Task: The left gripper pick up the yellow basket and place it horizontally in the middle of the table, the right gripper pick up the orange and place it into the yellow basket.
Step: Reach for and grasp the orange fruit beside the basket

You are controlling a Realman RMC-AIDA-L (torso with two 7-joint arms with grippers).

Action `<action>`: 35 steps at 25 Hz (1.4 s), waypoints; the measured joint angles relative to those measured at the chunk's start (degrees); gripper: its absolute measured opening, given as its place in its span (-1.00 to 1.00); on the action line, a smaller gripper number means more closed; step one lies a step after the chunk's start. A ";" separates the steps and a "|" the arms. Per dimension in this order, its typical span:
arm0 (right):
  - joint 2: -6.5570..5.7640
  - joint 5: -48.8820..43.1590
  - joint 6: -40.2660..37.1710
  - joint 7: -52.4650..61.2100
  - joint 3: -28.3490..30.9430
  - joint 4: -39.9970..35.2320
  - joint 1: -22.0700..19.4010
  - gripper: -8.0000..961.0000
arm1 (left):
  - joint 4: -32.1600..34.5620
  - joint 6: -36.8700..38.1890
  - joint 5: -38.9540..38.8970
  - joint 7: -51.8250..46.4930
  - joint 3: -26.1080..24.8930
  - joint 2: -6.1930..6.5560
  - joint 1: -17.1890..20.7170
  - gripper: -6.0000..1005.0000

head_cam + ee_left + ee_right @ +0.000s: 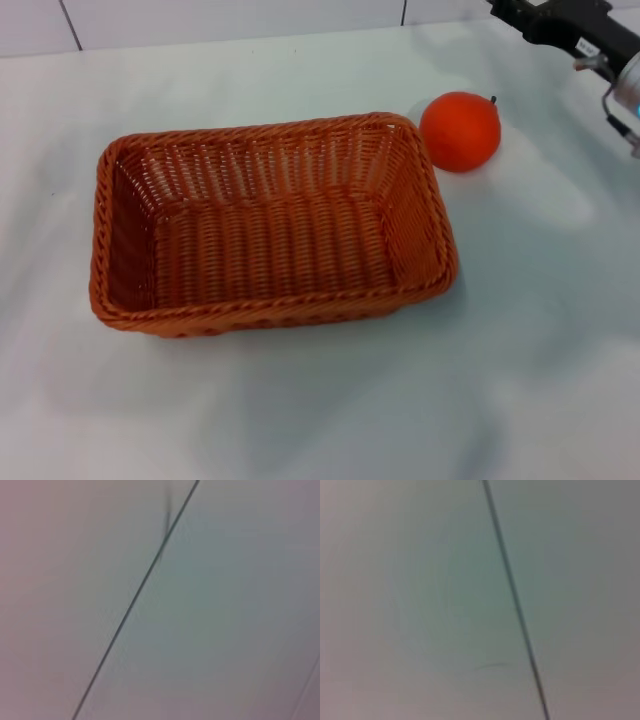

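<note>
The basket, an orange-brown woven wicker one, lies long side across the middle of the table in the head view. It is empty. The orange rests on the table just past the basket's far right corner, close to the rim but outside it. My right gripper, black with a white label and a silver wrist, is at the top right corner, behind and to the right of the orange, apart from it. My left gripper is out of view.
A pale wall with dark seams runs along the table's far edge. Both wrist views show only a pale flat surface crossed by a dark seam line.
</note>
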 joint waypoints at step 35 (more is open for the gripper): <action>-0.91 -77.92 -5.91 59.45 -8.67 -17.93 12.69 0.47 | -19.93 7.56 -19.08 32.83 -2.12 -0.09 1.32 0.04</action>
